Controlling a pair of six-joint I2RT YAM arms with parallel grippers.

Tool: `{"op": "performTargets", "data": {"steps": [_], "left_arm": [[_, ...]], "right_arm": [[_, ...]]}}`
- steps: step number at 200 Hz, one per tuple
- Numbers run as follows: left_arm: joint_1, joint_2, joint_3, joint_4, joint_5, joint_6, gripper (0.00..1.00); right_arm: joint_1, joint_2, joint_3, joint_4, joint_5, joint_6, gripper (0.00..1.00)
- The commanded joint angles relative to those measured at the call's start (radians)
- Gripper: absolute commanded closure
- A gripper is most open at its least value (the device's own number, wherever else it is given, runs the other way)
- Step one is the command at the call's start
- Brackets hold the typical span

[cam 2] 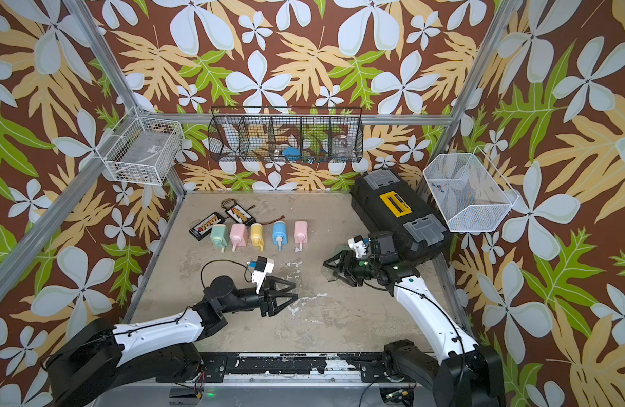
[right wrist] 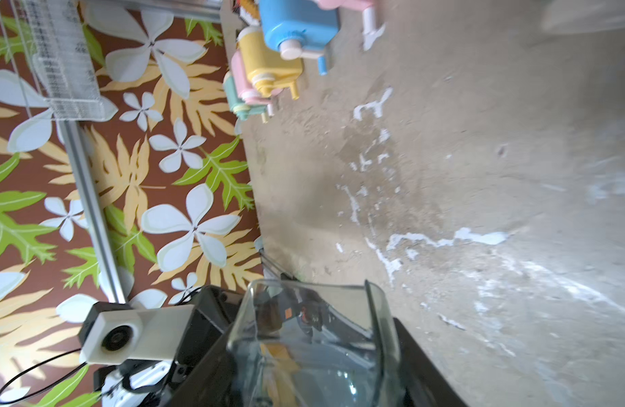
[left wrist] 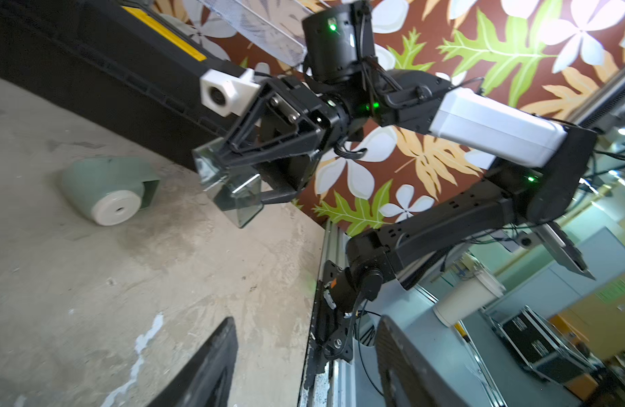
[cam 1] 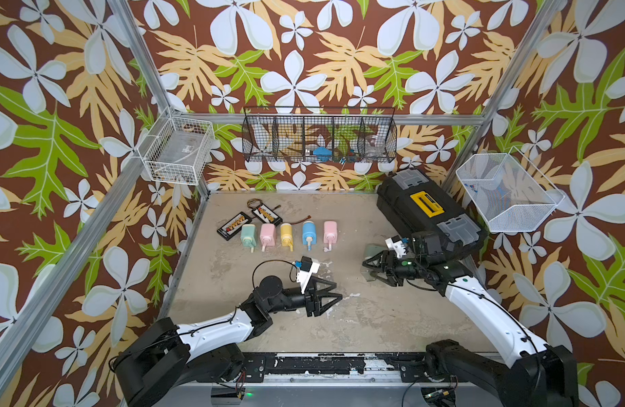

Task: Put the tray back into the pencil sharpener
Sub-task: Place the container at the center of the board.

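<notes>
Right claw (left wrist: 233, 178) clamps the tray (left wrist: 240, 206), left claw (cam 1: 338, 291) gapes empty — left wrist view shows the sharpener (left wrist: 103, 181) plainly.

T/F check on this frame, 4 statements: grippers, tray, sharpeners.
1. The right gripper is closed on the clear tray. True.
2. The tray is already seated in a sharpener. False: it is held in the air, apart from the green sharpener, which lies on the table with its slot empty.
3. The left gripper grips a sharpener. False: its jaws stand open with nothing between them, above bare table.
4. A row of five sharpeners stands near the back of the table, away from both grippers. True.
</notes>
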Motion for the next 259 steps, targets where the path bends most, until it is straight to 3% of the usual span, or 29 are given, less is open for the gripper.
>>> {"op": "performTargets", "data": {"steps": [1, 64, 91, 169, 259], "left_arm": [[-0.008, 0.033, 0.009, 0.162, 0.023, -0.004, 0.39], [-0.022, 0.055, 0.041, 0.165, -0.017, 0.119, 0.44], [-0.022, 0.069, 0.046, 0.157, -0.050, 0.136, 0.52], [-0.022, 0.083, 0.047, 0.179, -0.119, 0.155, 0.55], [-0.022, 0.113, 0.072, 0.214, -0.028, 0.159, 0.95]], "right_arm": [[0.052, 0.008, 0.029, 0.064, -0.066, 0.065, 0.51], [0.173, 0.002, 0.054, 0.162, -0.039, 0.170, 0.50], [0.213, 0.003, 0.068, 0.186, -0.034, 0.195, 0.50], [0.288, -0.014, 0.049, 0.237, -0.020, 0.251, 0.50], [0.301, -0.012, 0.018, 0.304, -0.021, 0.293, 0.49]]}}
